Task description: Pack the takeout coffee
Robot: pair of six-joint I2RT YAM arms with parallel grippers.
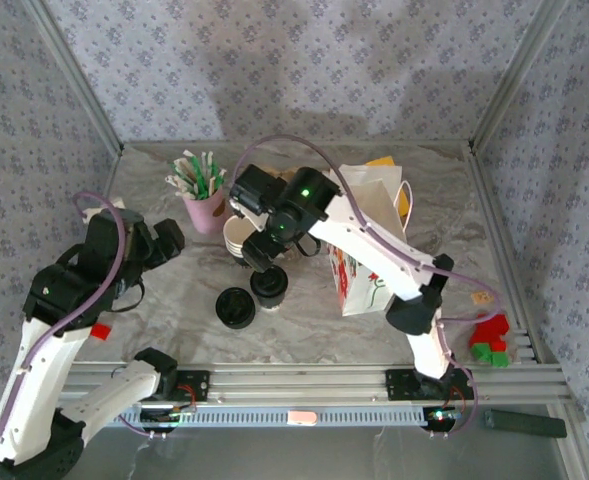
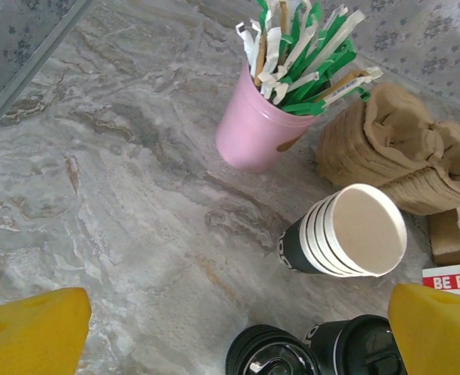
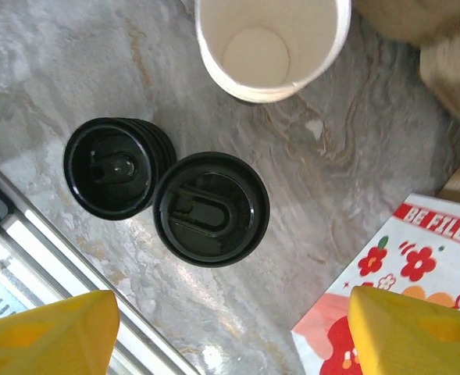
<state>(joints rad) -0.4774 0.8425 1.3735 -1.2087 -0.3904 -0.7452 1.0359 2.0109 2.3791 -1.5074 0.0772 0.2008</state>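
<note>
Two glossy round black discs are set on veined marble [image 3: 354, 156]: takeout coffee [image 3: 211, 208] and stacked lids [image 3: 108, 166]. Left gripper [image 2: 237, 305] and right gripper [image 3: 230, 305] are spread wide, nothing grasped.

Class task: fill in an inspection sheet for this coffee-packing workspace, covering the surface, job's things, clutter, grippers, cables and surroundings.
Surface: grey marble-patterned tabletop; no spills seen.
Job's things: small takeout coffee cup with round black plastic lid, upright, near the white flower-printed paper bag.
Clutter: stack of black plastic lids; stack of white-rimmed paper cups; pink cup of green and white stirrers; brown moulded-pulp cup carriers; red and green blocks.
Grippers: left gripper open, holding nothing; right gripper open, above the coffee cup, not touching it.
Cables: purple cables looped along both arms.
Surroundings: patterned fabric walls; metal frame rail.
</note>
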